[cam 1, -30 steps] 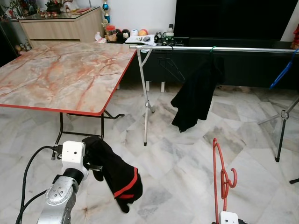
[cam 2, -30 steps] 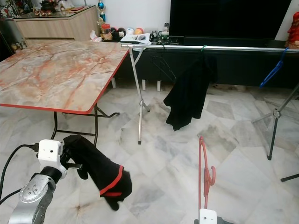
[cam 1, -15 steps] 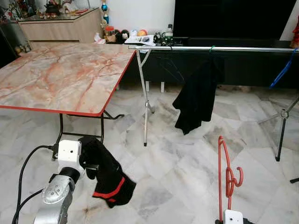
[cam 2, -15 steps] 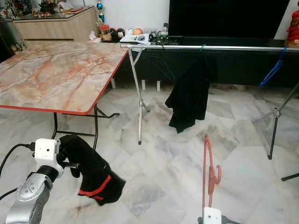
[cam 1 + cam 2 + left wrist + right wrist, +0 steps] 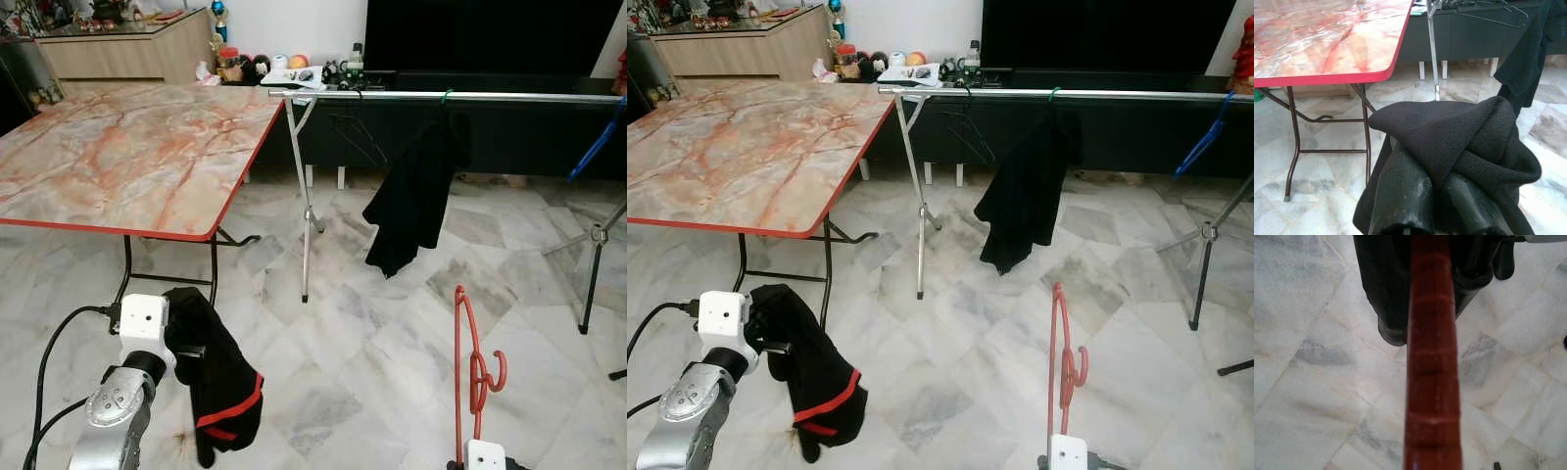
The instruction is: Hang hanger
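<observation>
1. Your left gripper sits low at the near left, its fingers closed on a black knit garment with a red band, which drapes over them and hangs down toward the floor.
2. Your right gripper is at the near right edge, its fingers clamped on a red plastic hanger; the hanger stands upright above the wrist, hook curling to the right.
3. In the right wrist view, the red hanger's ribbed bar runs straight down the middle, between the dark fingers.
4. A silver metal clothes rail spans the far side, from centre to right, on a thin folding leg.
5. On that rail hang a black cloth on a green hook, a bare dark wire hanger to its left, and a blue hanger at the far right.
6. A marble-patterned folding table with a red edge fills the far left, beside the rail's left end.
7. The white marble tile floor lies between you and the rail; the red hanger is well apart from the rail.
</observation>
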You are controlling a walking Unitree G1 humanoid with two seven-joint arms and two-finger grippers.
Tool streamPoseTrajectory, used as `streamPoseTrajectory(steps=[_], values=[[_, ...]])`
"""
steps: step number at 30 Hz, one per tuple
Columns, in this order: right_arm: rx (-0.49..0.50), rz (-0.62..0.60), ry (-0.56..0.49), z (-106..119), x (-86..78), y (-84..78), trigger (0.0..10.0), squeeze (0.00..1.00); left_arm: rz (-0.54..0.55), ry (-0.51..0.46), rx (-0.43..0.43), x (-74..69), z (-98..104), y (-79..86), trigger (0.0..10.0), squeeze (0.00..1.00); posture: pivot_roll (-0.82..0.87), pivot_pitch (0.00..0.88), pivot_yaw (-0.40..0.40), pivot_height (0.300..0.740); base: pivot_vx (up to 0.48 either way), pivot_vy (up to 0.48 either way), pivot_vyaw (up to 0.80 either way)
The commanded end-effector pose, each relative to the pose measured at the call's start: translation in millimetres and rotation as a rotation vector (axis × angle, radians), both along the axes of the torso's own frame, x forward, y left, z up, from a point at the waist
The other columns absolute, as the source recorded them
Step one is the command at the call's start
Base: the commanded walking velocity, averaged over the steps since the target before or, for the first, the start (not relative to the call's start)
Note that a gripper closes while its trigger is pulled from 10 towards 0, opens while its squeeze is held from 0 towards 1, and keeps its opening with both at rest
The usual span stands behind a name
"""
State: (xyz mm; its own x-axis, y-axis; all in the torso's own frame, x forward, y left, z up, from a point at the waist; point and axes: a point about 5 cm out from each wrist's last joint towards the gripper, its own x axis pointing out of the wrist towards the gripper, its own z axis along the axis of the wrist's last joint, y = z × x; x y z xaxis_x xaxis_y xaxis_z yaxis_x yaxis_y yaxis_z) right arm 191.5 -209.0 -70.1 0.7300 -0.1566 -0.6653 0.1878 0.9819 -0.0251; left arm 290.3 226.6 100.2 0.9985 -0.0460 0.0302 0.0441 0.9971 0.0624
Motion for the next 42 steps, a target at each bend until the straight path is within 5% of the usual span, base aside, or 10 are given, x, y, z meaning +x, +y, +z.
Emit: streamPoseTrajectory(steps=[1,42], values=[[0.005,0.008,0.008,-1.0,0.0,3.7,10.0,0.0,0.019,-0.031,0.011,0.5,10.1,7.4,10.0,0.0,0.05,0.095,0.071,0.74,0.0,0.382,0.0],[0.007,0.021,0.025,-3.0,-2.0,6.9,10.0,0.0,0.015,-0.024,0.01,0.6,11.1,6.7,10.0,0.0,0.05,0.084,0.066,0.74,0.0,0.386,0.0]])
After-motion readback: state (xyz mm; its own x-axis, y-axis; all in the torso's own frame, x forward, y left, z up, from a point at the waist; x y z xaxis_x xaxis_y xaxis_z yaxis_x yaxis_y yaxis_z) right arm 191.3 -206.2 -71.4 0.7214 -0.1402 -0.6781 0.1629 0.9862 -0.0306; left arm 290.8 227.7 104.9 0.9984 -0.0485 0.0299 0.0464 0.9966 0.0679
